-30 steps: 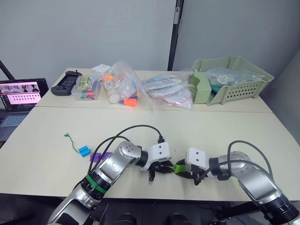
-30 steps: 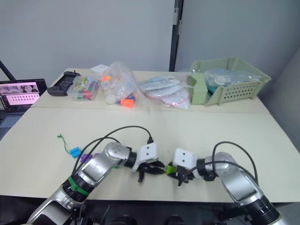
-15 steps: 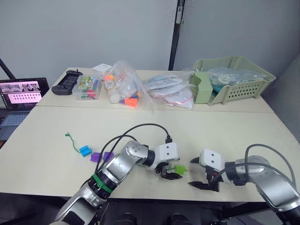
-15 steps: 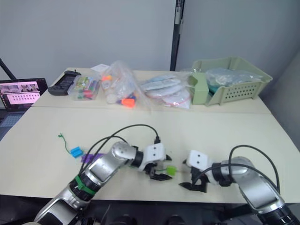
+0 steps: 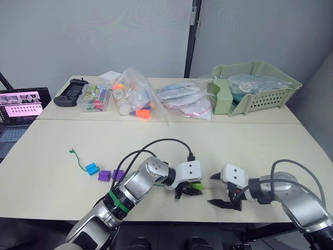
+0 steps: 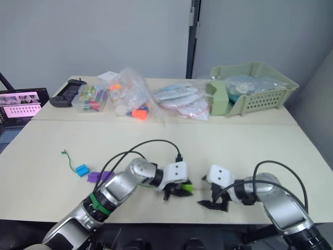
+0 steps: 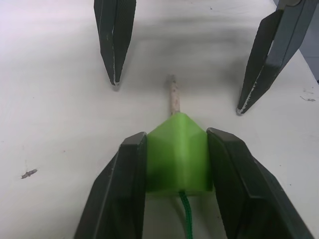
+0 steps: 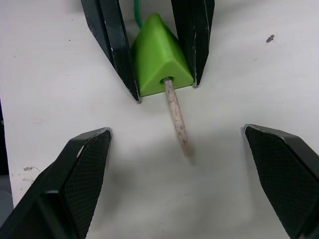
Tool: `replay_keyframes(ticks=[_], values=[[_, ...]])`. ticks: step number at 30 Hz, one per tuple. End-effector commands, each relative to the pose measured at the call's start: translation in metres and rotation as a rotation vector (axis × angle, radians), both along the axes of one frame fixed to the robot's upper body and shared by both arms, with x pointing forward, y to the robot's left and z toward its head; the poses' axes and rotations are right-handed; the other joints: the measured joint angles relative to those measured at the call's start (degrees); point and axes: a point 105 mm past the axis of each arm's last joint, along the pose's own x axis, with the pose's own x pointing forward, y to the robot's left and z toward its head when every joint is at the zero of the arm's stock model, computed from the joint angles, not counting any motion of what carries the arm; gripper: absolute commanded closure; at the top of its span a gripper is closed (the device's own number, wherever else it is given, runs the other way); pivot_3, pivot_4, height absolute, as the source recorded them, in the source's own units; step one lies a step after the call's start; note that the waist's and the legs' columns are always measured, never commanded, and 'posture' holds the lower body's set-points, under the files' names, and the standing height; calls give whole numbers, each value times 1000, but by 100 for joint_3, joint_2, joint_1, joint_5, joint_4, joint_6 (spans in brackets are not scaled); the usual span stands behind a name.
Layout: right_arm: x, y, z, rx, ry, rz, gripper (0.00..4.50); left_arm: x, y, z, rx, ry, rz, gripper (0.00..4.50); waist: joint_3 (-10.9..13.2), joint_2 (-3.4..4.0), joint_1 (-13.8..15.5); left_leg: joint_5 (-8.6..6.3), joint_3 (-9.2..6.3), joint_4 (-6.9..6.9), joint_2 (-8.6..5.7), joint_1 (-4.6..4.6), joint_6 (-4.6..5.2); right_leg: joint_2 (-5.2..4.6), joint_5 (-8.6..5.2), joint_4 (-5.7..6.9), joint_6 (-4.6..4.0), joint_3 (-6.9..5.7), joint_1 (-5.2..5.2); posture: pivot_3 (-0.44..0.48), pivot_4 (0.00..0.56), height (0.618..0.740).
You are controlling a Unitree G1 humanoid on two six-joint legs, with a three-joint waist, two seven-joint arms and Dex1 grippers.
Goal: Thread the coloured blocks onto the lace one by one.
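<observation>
Clamped on the light green block [image 7: 177, 154] low over the table [image 5: 62, 151], my left gripper [image 7: 175, 191] shows the lace's pale tip [image 8: 177, 117] poking through toward my wide-open, empty right gripper [image 8: 179, 164]; I fear a sideways nudge could push it back out.

Pale table [image 5: 62, 156] carries blue block [image 5: 92, 168], two purple blocks [image 5: 111, 175], basket [image 5: 255, 94].

Even, diffuse overhead lighting; soft shadows on the pale beige tabletop [image 5: 244, 143]; wrist views sharp, glare-free.
</observation>
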Motion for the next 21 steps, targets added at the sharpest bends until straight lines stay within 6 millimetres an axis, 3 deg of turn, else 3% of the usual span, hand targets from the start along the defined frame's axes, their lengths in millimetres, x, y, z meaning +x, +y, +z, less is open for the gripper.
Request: replay_keyframes(ticks=[1,4,7,18,21], values=[[1,5,4,12,-23,21,0,-2,7,-6,37,17,-2,3189,0,0,-5,0,0,0,1,1,0,0,0,1,0,0,0,0,150,740],[1,7,3,14,-19,26,0,-4,7,-6,35,21,-13,3189,0,0,-12,0,0,0,1,2,0,1,0,1,0,0,0,0,150,740],[3,10,1,18,-16,31,815,-6,7,-5,32,25,-26,3189,0,0,-19,0,-1,0,2,3,0,2,0,1,0,0,0,0,150,740],[8,10,-7,9,-4,39,4486,-8,10,-4,32,26,-45,3189,0,0,-12,0,0,0,1,9,0,1,0,3,0,1,5,0,150,740],[7,9,-5,6,-7,47,4500,-4,21,-3,44,22,-33,3189,0,0,-20,0,-1,0,2,11,0,2,0,5,0,2,5,0,150,740]])
